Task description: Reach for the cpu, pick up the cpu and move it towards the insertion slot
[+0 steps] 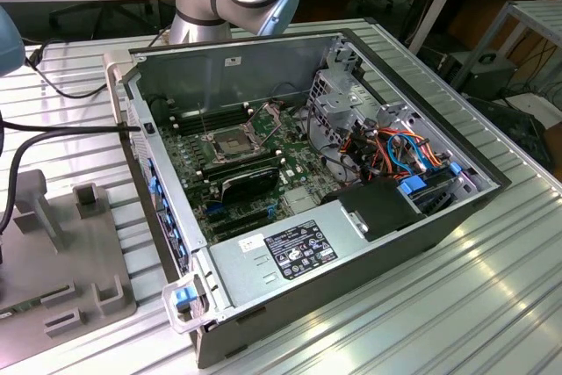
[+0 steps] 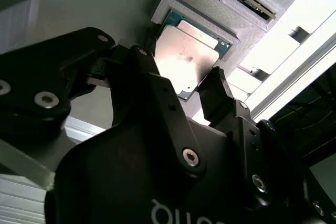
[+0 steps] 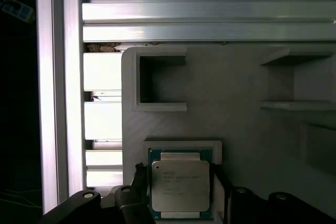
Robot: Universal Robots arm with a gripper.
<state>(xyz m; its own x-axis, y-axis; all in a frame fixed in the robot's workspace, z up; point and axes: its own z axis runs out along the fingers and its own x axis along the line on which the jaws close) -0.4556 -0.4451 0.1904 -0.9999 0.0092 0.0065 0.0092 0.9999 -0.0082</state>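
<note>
The gripper hangs right over the cpu, its two black fingers spread about as wide as the chip, one on each side with the chip between them. The jaws look open rather than clamped. Whether the pads already touch the chip's edges cannot be told. The cpu lies flat, pale metal face up, seated in a shallow square recess of a grey holder that rests on the ribbed aluminium table. In the second wrist view the same holds: the cpu sits in its recess between the fingertips of the gripper, one finger at its near corner. The chip is close to square but a little longer one way. That longer axis runs across the table's ribs and parallel to the inner faces of the fingers, so the fingers flank its two long edges and would close across the shorter width. In the exterior view the holder sits at the lower left of the frame, while the insertion slot lies left of centre inside the open computer case, well apart from the holder.
</note>
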